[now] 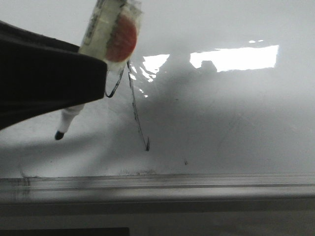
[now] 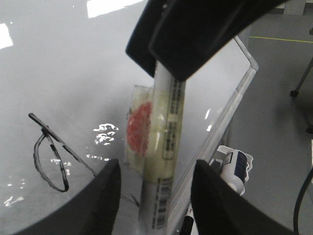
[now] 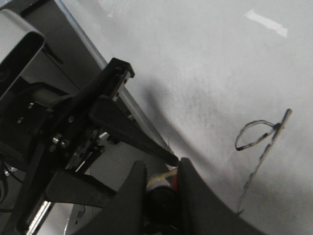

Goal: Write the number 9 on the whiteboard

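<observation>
Whiteboard (image 1: pixel 236 113) shows finished 9 (image 1: pixel 139 118); my left gripper (image 2: pixel 155 196) is open around marker (image 1: pixel 66 125) beside it, tip lifted; right gripper (image 3: pixel 161 183) pinches the marker.

A hand-drawn number 9 (image 1: pixel 133 98) stands on the whiteboard (image 1: pixel 231 123); the marker (image 2: pixel 164 161) label's barcode and print are unreadable
</observation>
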`<control>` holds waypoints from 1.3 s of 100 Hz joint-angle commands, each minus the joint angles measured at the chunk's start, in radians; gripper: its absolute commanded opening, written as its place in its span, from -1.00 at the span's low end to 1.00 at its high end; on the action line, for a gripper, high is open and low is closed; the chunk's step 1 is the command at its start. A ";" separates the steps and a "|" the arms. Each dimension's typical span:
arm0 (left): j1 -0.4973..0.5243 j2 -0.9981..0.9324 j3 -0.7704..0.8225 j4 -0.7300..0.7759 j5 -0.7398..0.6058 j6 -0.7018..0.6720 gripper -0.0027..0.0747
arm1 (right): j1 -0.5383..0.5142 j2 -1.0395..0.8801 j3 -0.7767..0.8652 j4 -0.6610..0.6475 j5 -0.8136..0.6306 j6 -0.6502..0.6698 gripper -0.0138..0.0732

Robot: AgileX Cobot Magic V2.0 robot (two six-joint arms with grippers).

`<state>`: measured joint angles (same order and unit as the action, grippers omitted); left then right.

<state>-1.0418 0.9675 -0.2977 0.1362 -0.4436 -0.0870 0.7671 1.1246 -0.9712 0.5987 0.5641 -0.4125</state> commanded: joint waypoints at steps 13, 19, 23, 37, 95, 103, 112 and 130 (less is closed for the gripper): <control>-0.007 0.014 -0.031 -0.020 -0.103 -0.006 -0.19 | 0.010 -0.010 -0.032 0.029 -0.073 -0.013 -0.78; -0.007 0.014 -0.031 -0.020 -0.103 -0.006 -0.35 | 0.010 -0.010 -0.032 0.026 -0.072 -0.013 -0.78; -0.007 0.014 -0.031 -0.020 -0.103 -0.006 -0.49 | 0.010 -0.010 -0.032 0.024 -0.072 -0.013 -0.78; -0.007 0.014 -0.031 -0.020 -0.103 -0.006 -0.90 | 0.008 -0.010 -0.032 0.008 -0.063 -0.013 -0.78; -0.009 -0.037 -0.031 -0.400 0.014 -0.013 -0.98 | 0.008 -0.010 -0.032 -0.006 -0.045 -0.024 0.24; -0.009 -0.035 -0.030 -0.551 0.065 -0.008 -0.99 | 0.008 -0.013 -0.032 -0.006 -0.045 -0.024 0.20; -0.009 -0.008 -0.030 -0.640 0.062 -0.007 -0.99 | 0.008 -0.013 -0.032 -0.006 -0.043 -0.024 0.18; -0.003 0.062 -0.030 -0.774 0.032 -0.007 -0.99 | 0.008 -0.013 -0.032 -0.006 -0.035 -0.024 0.18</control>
<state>-1.0466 1.0095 -0.2977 -0.5652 -0.3309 -0.0916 0.7767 1.1298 -0.9712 0.5800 0.5697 -0.4209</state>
